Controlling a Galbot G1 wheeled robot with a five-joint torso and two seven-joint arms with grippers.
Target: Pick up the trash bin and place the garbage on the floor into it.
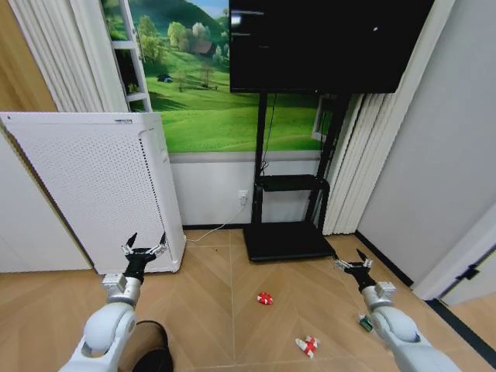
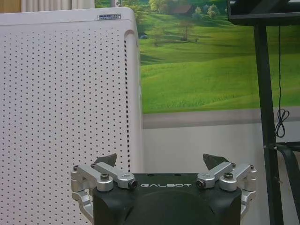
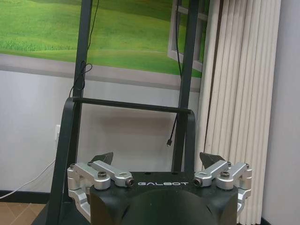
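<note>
The trash bin (image 1: 149,347), dark and round, stands on the floor at the bottom left, partly hidden behind my left arm. The garbage lies on the wood floor: a little red lump (image 1: 265,298), a red-and-white wrapper wad (image 1: 308,346) and a bottle with a green label (image 1: 363,322) half hidden behind my right arm. My left gripper (image 1: 146,242) (image 2: 161,161) is raised and open, facing the white appliance, above and beyond the bin. My right gripper (image 1: 353,261) (image 3: 157,159) is also raised and open, facing the TV stand, with nothing between its fingers.
A tall white perforated appliance (image 1: 93,186) stands against the wall at the left. A black TV stand (image 1: 285,240) with a screen (image 1: 325,43) is at the centre back. Curtains (image 1: 368,170) hang at the right, beside a grey wall.
</note>
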